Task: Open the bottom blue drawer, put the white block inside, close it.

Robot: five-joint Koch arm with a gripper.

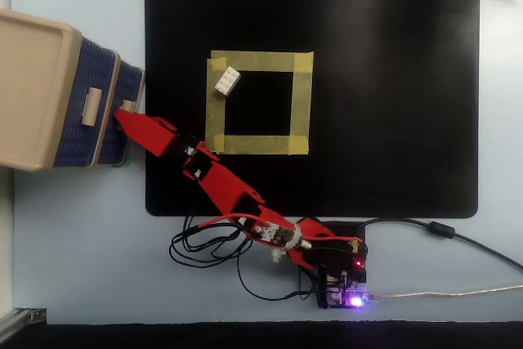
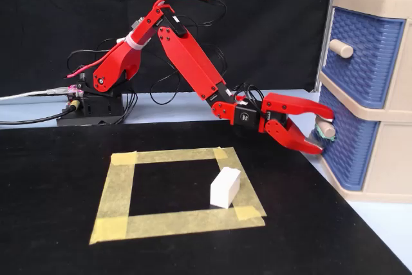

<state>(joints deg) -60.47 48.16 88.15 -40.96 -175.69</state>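
The bottom blue drawer point(image 2: 344, 146) point(image 1: 129, 130) sits shut in a beige cabinet point(image 2: 393, 165) at the right of the fixed view and at the left of the overhead view. My red gripper point(image 2: 324, 133) point(image 1: 124, 114) is open, its jaws above and below the drawer's small beige handle point(image 2: 327, 129) point(image 1: 127, 105). The white block point(image 2: 225, 187) point(image 1: 227, 80) lies on the yellow tape square point(image 2: 116, 188) point(image 1: 301, 104), apart from the gripper.
The upper blue drawer point(image 2: 360, 56) point(image 1: 88, 104) is shut, its handle point(image 2: 340, 47) sticking out. A black mat point(image 1: 392, 104) covers the table. The arm's base point(image 2: 90, 104) point(image 1: 339, 271) and cables point(image 1: 458, 239) sit at the mat's edge.
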